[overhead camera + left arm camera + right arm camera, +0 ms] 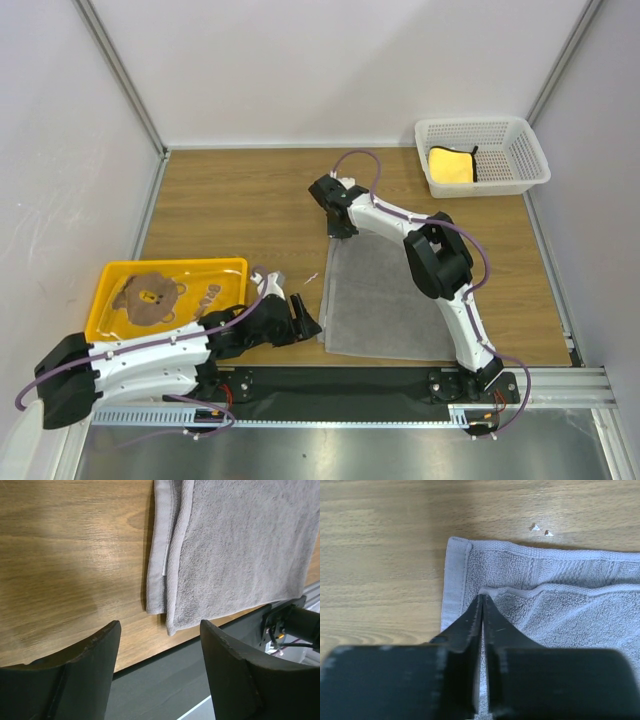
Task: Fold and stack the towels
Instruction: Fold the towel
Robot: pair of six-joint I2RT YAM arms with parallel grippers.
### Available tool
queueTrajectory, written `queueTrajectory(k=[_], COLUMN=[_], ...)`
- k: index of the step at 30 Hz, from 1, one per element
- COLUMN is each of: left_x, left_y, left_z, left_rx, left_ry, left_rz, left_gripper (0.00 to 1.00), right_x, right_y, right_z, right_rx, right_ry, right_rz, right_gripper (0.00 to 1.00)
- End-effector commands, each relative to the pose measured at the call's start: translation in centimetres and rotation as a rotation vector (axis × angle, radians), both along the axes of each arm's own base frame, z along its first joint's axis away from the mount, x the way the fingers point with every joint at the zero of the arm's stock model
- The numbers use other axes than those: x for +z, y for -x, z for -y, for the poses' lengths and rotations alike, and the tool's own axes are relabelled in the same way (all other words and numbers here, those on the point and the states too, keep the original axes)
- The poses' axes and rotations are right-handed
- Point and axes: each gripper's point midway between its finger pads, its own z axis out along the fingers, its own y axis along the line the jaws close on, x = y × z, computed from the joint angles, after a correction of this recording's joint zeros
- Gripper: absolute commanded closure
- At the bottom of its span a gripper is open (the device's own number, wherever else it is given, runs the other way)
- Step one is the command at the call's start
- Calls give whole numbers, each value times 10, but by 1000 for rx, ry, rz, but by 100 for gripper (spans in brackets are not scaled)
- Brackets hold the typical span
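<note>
Right jaws are clenched on the grey towel (pixel 560 625), pinching the corner of its folded-over top layer. The lower layer's hem shows just left of the tips. Two small scraps (pixel 540 529) lie on the desk (pixel 230 210) a little beyond them. My right arm (pixel 440 262) reaches out over the cloth, with the elbow raised above the towel's middle and the wrist bent down at its far left corner.

Left jaws stand released and grip nothing. Their fingers (pixel 240 680) are spread wide, and the towel's near left corner lies ahead of the gap between them, at the desk's near edge. My left arm (pixel 140 360) lies low along that edge, stretched rightward from its base, and ends just left of the towel.

Left of the left jaws, the bear towel (pixel 150 293) lies flat in the tray (pixel 100 300). Well to the right of the right jaws and beyond them, the yellow towel (pixel 452 165) sits in the basket (pixel 530 150).
</note>
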Motion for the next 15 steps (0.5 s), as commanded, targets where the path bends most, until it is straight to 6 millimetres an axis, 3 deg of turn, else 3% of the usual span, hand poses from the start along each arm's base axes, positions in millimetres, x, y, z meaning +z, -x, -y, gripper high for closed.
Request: queueTrajectory(k=[1,5,12,15], left_x=[3,1,-7,-9], left_y=[2,7,11,8], left_z=[9,18,31,34], left_rx=[-47,-84,-115,-108], left_ry=[10,4,-28,-36], left_rz=[22,14,-3,1], left_gripper=[32,35,37,36], right_x=[10,16,54,61], right_y=[-10,-11,-19,-22], right_z=[-3,-5,-13,-17], right_rx=[-10,-12,5,15], right_ry=[12,4,-68,-95], right_rz=[47,50,122,140], right_gripper=[100,100,100,100])
